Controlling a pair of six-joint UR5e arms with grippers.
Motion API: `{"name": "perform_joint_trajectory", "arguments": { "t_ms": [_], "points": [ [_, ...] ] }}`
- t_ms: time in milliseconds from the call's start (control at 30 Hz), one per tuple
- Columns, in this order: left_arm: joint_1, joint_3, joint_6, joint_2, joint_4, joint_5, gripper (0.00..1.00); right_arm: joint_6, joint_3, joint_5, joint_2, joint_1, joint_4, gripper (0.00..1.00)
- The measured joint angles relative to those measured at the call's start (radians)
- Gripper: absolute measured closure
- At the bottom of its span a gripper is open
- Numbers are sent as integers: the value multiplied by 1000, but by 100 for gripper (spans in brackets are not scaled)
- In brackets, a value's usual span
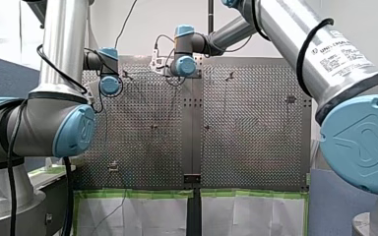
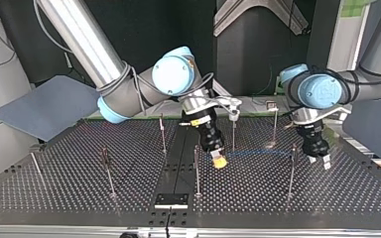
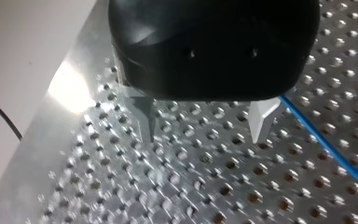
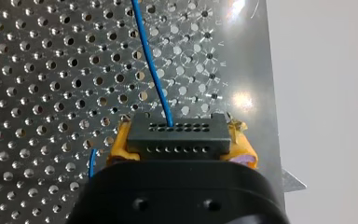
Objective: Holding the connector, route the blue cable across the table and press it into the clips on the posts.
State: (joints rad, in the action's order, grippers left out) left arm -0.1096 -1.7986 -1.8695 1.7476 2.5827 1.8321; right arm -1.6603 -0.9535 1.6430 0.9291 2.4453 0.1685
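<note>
In the right wrist view, my right gripper (image 4: pixel 181 148) has its yellow pads (image 4: pixel 120 143) shut on a black connector (image 4: pixel 177 127) with rows of small holes. The blue cable (image 4: pixel 151 60) leaves the connector's top and runs ahead over the perforated table. In the top view my right gripper (image 2: pixel 220 161) hangs low near the middle, and the blue cable (image 2: pixel 263 152) stretches toward my left gripper (image 2: pixel 320 160). My left gripper (image 3: pixel 205 133) stands open just above the plate, nothing between its fingers. The blue cable (image 3: pixel 328 147) passes just outside one finger (image 3: pixel 262 120).
Several thin posts stand on the table, among them one (image 2: pixel 197 171) in front of my right gripper, one (image 2: pixel 233 133) behind it and one (image 2: pixel 291 168) beside my left gripper. A black bracket (image 2: pixel 171 200) sits at the near edge. A grey board (image 2: pixel 44 106) lies at the top view's left.
</note>
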Motion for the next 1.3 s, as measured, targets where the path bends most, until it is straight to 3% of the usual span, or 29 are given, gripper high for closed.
{"name": "perform_joint_trajectory", "arguments": {
  "t_ms": [267,500,800,1067,1300],
  "points": [
    [14,-16,-13,-1,83,-7,0,8,0,7,-1,-1,-8,98],
    [21,-74,-19,-33,143,-31,0,13,0,20,-1,2,-26,98],
    [23,-152,-80,-125,109,-91,0,20,0,38,-3,6,-29,98],
    [32,-170,-78,-196,143,-105,0,20,0,56,-3,5,-29,98],
    [39,-231,-75,-266,103,-128,0,16,0,64,-5,-3,-30,98]
  ]
}}
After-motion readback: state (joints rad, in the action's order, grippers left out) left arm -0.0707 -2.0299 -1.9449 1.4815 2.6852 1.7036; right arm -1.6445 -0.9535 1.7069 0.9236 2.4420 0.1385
